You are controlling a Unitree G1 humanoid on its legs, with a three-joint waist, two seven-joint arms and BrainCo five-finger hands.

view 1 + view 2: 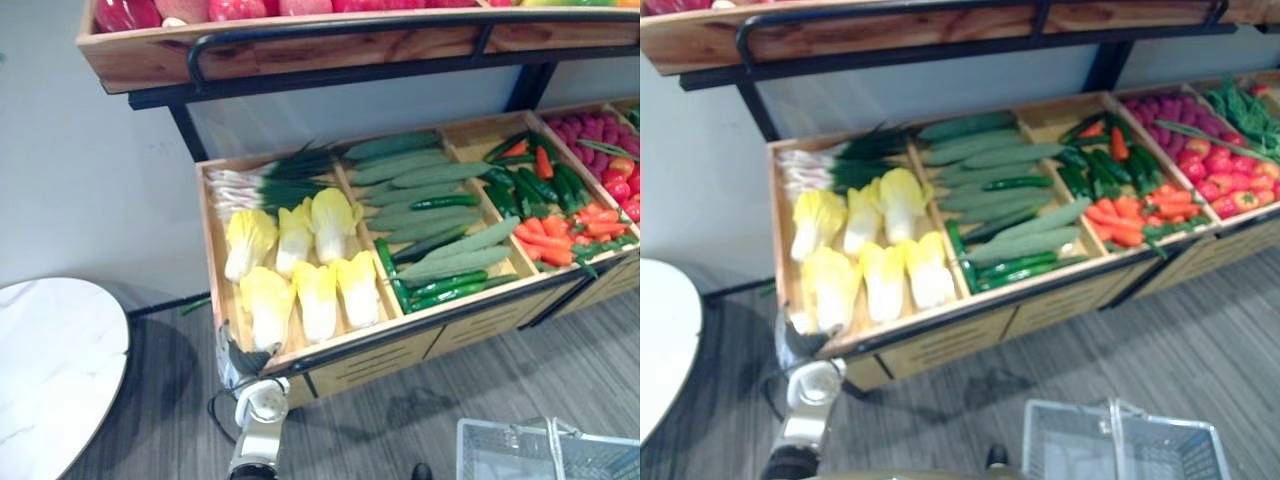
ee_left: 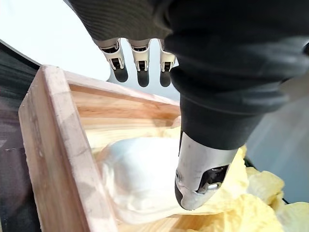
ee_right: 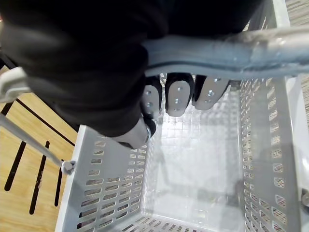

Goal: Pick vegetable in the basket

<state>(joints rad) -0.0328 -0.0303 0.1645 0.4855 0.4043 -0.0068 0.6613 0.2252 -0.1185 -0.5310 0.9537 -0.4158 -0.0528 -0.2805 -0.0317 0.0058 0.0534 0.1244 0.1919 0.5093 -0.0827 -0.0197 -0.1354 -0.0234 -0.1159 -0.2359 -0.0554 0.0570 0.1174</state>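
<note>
Wooden crate (image 2: 53, 159): yellow cabbages (image 1: 300, 270) lie in its left compartment, beside cucumbers (image 1: 420, 200).
Left hand (image 2: 200, 169): over the crate's front left corner, fingers straight and released, thumb at the white base of the nearest cabbage (image 2: 140, 174).
Right hand (image 3: 176, 94): clenched round the basket handle (image 3: 231, 50).
Basket (image 3: 111, 193): grey plastic, low on the robot's right, well apart from the cabbages.

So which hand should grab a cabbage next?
Left. The left hand is open over a napa cabbage at the wooden crate's corner; the right hand is busy, curled round the basket handle.
</note>
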